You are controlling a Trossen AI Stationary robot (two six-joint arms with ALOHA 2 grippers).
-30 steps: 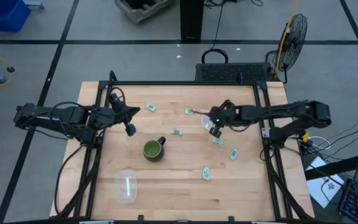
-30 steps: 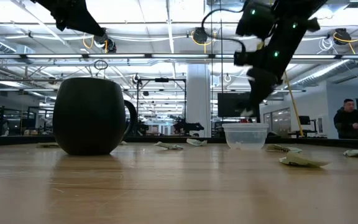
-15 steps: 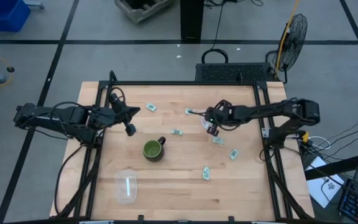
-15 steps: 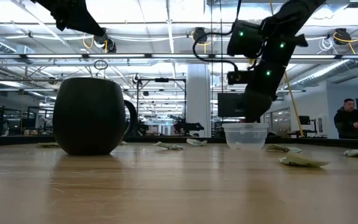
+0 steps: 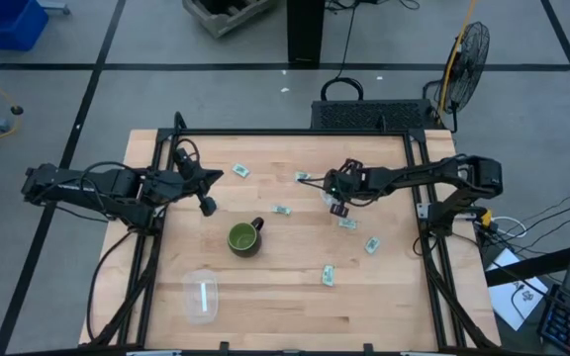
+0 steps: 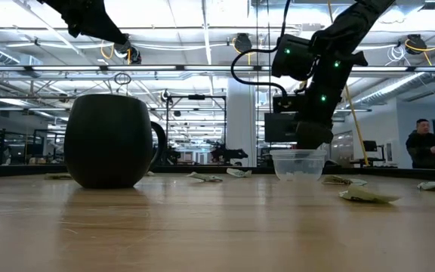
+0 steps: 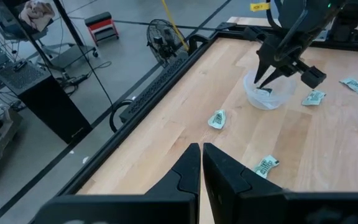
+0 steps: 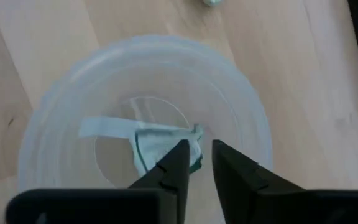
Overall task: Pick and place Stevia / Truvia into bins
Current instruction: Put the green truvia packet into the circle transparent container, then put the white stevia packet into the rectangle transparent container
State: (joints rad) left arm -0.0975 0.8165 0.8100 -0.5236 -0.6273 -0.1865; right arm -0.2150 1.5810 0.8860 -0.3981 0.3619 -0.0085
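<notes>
Here I see the wooden table (image 5: 265,287) first, then the dark green mug (image 5: 244,238) near its middle. The right gripper (image 8: 196,163) hangs directly over one upright clear bin (image 8: 241,118), fingers a little apart, with a pale green sachet (image 8: 160,140) lying inside the bin just beneath the tips. The left gripper (image 7: 200,163) waits closed, raised by the table's left edge. The other bin (image 5: 201,296) lies near the front. Loose sachets (image 5: 329,275) dot the table.

table (image 5: 285,297): light wood | on it: green mug (image 5: 243,238), two clear bins (image 5: 202,295), scattered sachets (image 5: 328,275)
</notes>
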